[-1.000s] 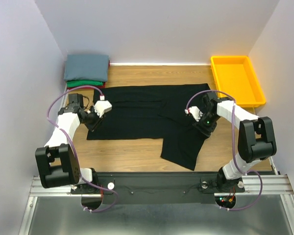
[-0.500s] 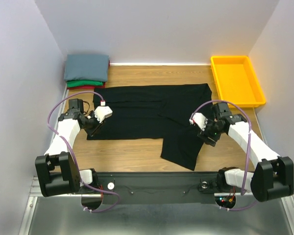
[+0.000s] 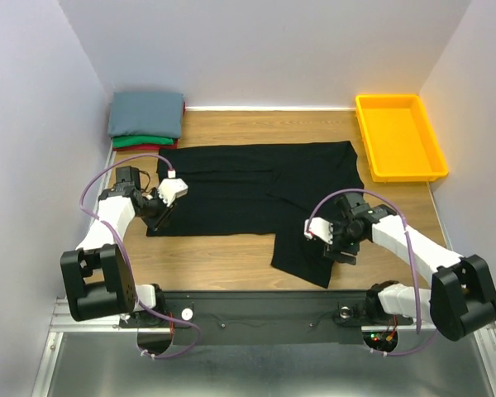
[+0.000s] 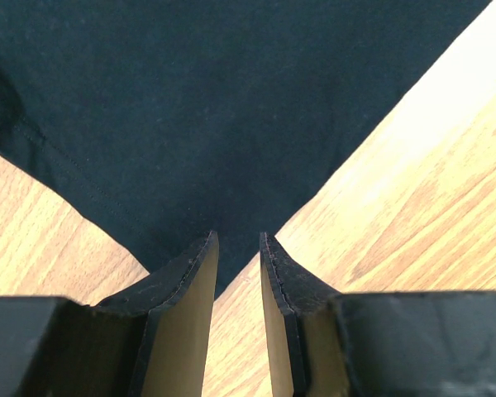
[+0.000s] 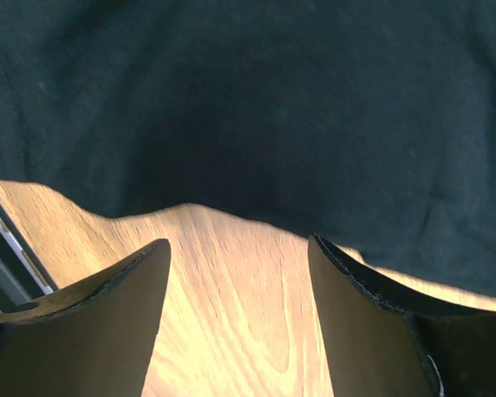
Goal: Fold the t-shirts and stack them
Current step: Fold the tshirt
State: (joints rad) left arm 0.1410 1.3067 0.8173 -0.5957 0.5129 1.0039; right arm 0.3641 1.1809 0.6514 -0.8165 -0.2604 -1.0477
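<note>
Right end effector [image 3: 341, 248] (open) moved nearer over black t-shirt [image 3: 256, 190].

Four t-shirts [image 3: 256, 194], perhaps; one bin [image 3: 398, 136]

No legible text or labels anywhere.

Overhead view, two (close) wrist views
</note>
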